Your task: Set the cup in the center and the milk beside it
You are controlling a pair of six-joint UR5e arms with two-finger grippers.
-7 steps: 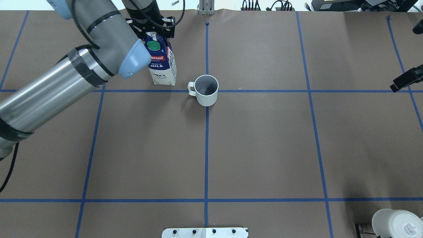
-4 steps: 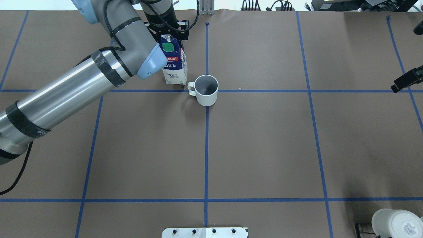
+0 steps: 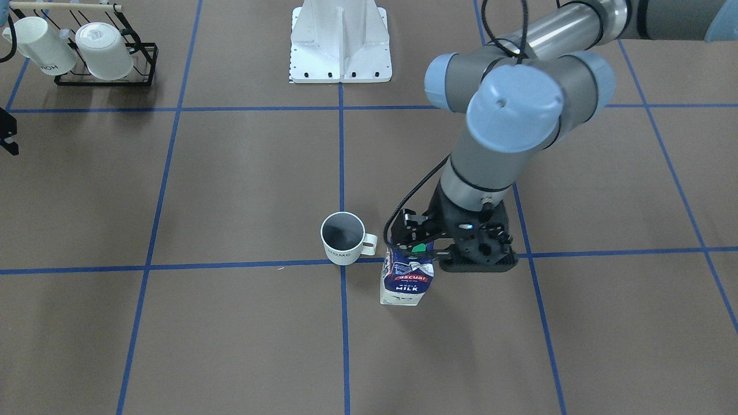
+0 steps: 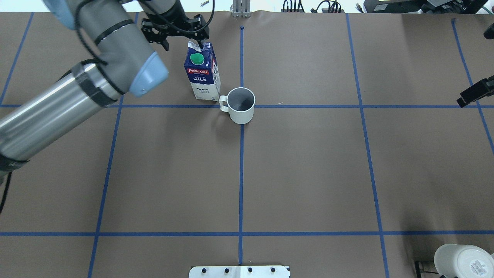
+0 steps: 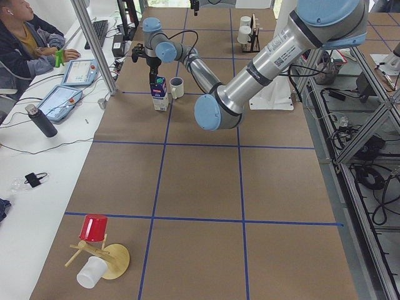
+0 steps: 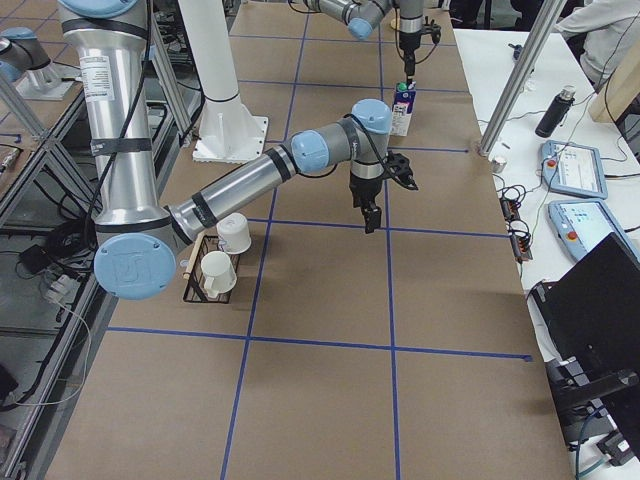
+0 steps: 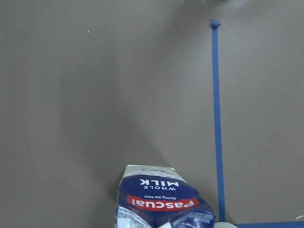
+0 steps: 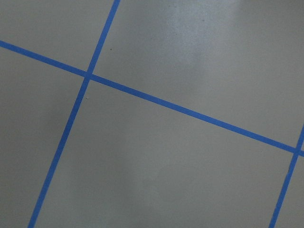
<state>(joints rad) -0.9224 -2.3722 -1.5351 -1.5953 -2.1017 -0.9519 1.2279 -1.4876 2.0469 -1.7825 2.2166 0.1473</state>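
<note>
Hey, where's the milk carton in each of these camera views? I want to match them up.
Exterior front-facing: milk carton just right of centre, right of the cup.
Overhead exterior: upper middle, left of the cup's handle.
Exterior left: far, upper left of centre.
Exterior right: top, right of centre.
Left wrist-mounted: bottom centre.
Right wrist-mounted: not in it.
Shared landmark: the cup beside it.

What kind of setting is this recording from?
Most likely a robotics lab's data-collection station: a brown-papered table gridded with blue tape, an operator seated at a side desk with tablets, and framing and cabling around the table.
</note>
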